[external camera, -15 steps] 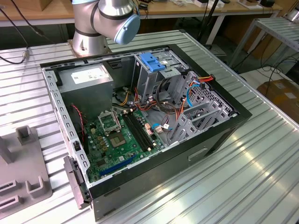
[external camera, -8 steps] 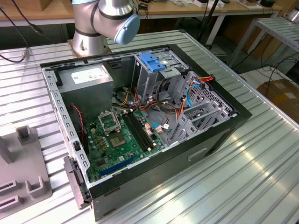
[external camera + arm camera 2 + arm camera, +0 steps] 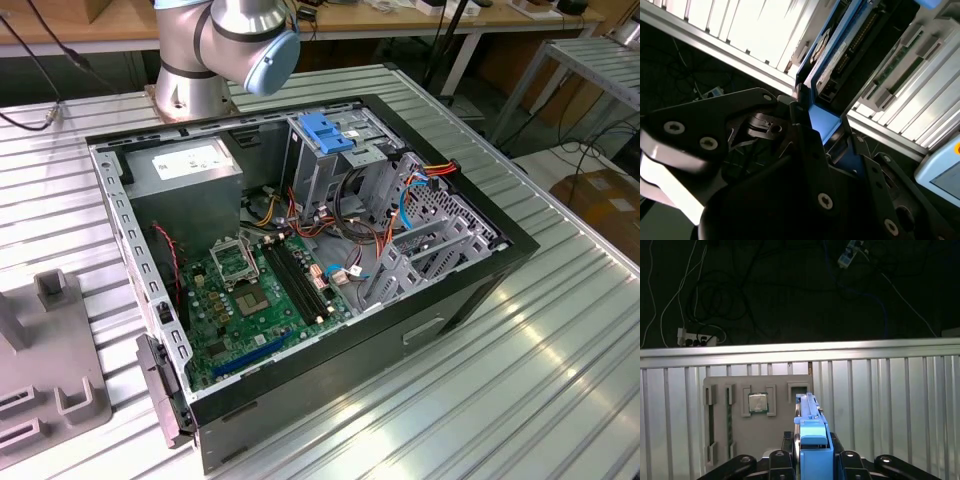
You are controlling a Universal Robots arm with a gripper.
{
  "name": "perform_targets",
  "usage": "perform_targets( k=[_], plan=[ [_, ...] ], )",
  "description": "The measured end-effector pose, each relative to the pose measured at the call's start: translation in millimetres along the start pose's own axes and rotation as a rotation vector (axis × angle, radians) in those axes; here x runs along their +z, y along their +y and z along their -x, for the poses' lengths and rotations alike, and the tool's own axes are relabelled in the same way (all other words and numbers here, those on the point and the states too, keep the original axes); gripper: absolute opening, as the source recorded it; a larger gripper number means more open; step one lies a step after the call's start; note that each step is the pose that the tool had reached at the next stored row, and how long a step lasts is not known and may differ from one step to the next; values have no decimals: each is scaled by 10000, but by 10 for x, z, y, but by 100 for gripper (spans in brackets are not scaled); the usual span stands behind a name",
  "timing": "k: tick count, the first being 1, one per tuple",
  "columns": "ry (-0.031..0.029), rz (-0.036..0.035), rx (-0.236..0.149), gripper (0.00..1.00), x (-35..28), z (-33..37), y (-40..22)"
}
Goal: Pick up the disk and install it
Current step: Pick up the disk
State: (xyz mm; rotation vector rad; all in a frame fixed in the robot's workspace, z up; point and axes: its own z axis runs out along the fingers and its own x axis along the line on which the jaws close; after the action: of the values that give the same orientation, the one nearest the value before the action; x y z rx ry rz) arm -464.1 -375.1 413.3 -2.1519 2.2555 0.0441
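At the exterior view's lower left lies one grey fixture tray (image 3: 60, 390). At centre frame, one open computer case (image 3: 420, 335) holds one power-supply box (image 3: 185, 165) and, further right, one blue-handled drive cage (image 3: 325, 135). In the first wrist view the gripper (image 3: 812, 462) is clamped on the disk (image 3: 810, 415), held edge-on, with the tray's one processor chip (image 3: 758, 402) beyond it.

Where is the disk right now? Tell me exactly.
In the first wrist view the disk stands on edge, clamped in the gripper, in the air, well above the grey parts tray and the processor chip seated in it.
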Motion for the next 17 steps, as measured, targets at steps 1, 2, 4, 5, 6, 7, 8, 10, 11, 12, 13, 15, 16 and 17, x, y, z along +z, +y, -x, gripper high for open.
perform_targets(
  k=[1,2,4,5,6,7,8,10,11,12,13,15,16,17],
  plan=[
    [0,0,0,37,-6,0,0],
    [0,-1,0,37,-13,0,0],
    [1,3,0,37,-33,1,0],
    [1,4,0,37,-43,2,0],
    [0,4,0,37,-52,2,0],
    [0,6,0,37,-64,3,0],
    [0,9,1,37,-78,3,0],
    [2,20,0,37,-98,4,-2],
    [2,25,1,37,-109,4,-2],
    [2,30,1,37,-121,5,-2],
    [3,42,2,37,-148,6,-3],
    [3,51,2,37,-175,7,-2],
    [3,56,2,37,-189,7,-2],
    [3,59,2,37,-199,8,-2]
  ],
)
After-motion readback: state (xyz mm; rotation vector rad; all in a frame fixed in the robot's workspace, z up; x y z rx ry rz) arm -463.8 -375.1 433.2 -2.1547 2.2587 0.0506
